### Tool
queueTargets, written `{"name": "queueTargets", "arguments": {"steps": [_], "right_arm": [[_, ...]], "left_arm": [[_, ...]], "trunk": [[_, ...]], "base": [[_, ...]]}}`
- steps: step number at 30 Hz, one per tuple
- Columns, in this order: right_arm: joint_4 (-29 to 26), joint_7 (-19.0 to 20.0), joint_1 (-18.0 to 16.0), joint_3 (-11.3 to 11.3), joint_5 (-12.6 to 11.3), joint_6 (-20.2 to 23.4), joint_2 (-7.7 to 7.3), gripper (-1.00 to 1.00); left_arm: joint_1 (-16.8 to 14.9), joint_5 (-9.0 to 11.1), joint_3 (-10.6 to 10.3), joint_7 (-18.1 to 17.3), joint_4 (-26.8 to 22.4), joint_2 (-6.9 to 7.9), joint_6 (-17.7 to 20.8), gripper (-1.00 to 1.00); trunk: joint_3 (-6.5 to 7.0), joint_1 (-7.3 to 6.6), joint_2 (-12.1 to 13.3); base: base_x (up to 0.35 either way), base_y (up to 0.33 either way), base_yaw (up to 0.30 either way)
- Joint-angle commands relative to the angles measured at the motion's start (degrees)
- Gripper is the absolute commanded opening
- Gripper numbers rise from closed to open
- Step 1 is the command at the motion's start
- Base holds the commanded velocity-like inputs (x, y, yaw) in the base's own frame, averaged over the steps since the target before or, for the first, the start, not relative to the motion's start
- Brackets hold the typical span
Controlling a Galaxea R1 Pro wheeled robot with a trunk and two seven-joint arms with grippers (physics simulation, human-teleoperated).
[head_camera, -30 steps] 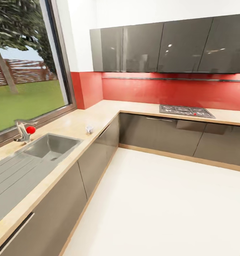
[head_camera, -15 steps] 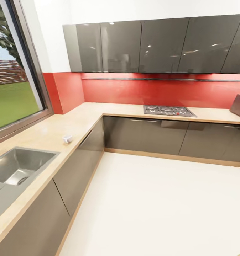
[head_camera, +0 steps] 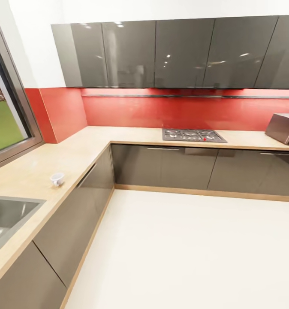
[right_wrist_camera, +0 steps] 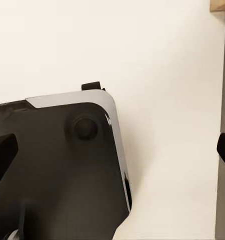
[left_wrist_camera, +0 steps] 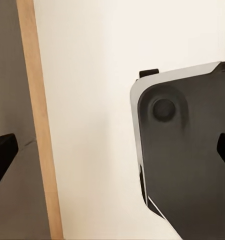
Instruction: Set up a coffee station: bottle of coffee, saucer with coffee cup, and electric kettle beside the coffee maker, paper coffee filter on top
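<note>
A small white cup (head_camera: 57,178) stands alone on the beige countertop (head_camera: 76,150), near the front edge and a little past the sink (head_camera: 5,213). In the left wrist view my left gripper (left_wrist_camera: 112,152) hangs open over the pale floor, its dark fingertips (left_wrist_camera: 2,152) far apart with nothing between them. My right gripper (right_wrist_camera: 112,150) is open in the same way in the right wrist view. Under both grippers lies the dark corner of my own base (left_wrist_camera: 187,160). The coffee maker, bottle, filter, saucer and kettle are out of view.
An L-shaped run of grey cabinets (head_camera: 161,165) carries the counter, with a gas hob (head_camera: 193,135) on the back stretch and a steel box-shaped appliance (head_camera: 284,128) at the far right. Grey wall cupboards (head_camera: 174,53) hang above a red backsplash. A wide pale floor (head_camera: 187,249) lies ahead.
The head camera has swung to the right: the window, tap and sink slid off to the left, and the steel appliance came into view at the right. The cup has not moved on the counter.
</note>
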Motion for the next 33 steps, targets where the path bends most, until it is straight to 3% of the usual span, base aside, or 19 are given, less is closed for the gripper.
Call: {"name": "queueTargets", "arguments": {"steps": [1, 20, 33], "right_arm": [[0.03, -0.08, -0.04, 0.35, -0.42, -0.16, 0.00, 1.00], [0.03, -0.16, -0.01, 0.35, -0.42, -0.16, 0.07, 1.00], [0.03, -0.23, -0.03, 0.37, -0.42, -0.21, 0.12, 1.00]], "left_arm": [[-0.04, -0.59, -0.07, 0.35, 0.06, 0.00, -0.19, 1.00], [-0.04, -0.55, 0.08, 0.35, 0.04, 0.00, -0.37, 1.00], [-0.05, -0.25, 0.08, 0.35, -0.22, -0.09, -0.37, 1.00]], "trunk": [[-0.09, 0.05, -0.07], [-0.09, 0.05, -0.07], [-0.09, 0.05, -0.07]], "base": [[0.310, -0.186, -0.001], [0.335, -0.034, 0.011], [0.339, 0.000, 0.258]]}}
